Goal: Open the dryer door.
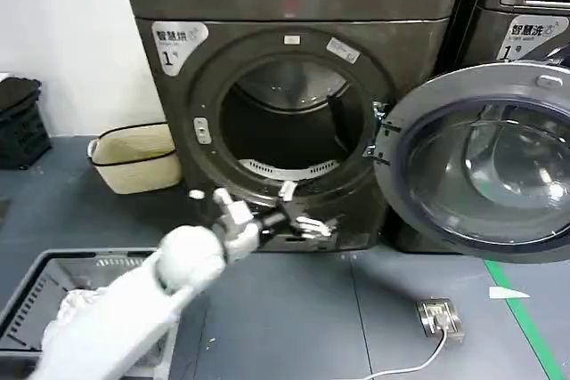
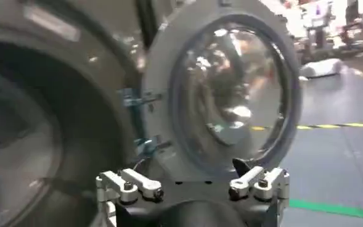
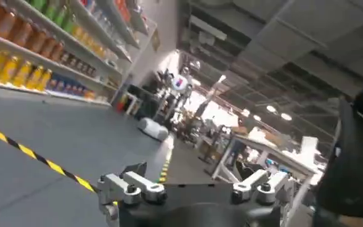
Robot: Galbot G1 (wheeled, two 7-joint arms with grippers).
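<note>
The dryer door (image 1: 485, 166), a chrome ring around dark glass, stands swung wide open to the right of the dark grey dryer (image 1: 178, 95). The drum opening (image 1: 285, 122) is exposed. My left gripper (image 1: 307, 222) is open and holds nothing, low in front of the dryer just below the opening's bottom rim. In the left wrist view the open left gripper (image 2: 190, 176) faces the door (image 2: 230, 92) and its hinge (image 2: 138, 102). My right gripper (image 3: 193, 179) is open and holds nothing, pointing out at the room away from the machines.
A woven basket (image 1: 134, 157) sits on the floor left of the dryer. A grey laundry basket (image 1: 36, 282) with white cloth is at front left. A second machine (image 1: 525, 6) stands behind the open door. A small metal box (image 1: 439, 318) with a cable and green floor tape (image 1: 525, 318) lie at right.
</note>
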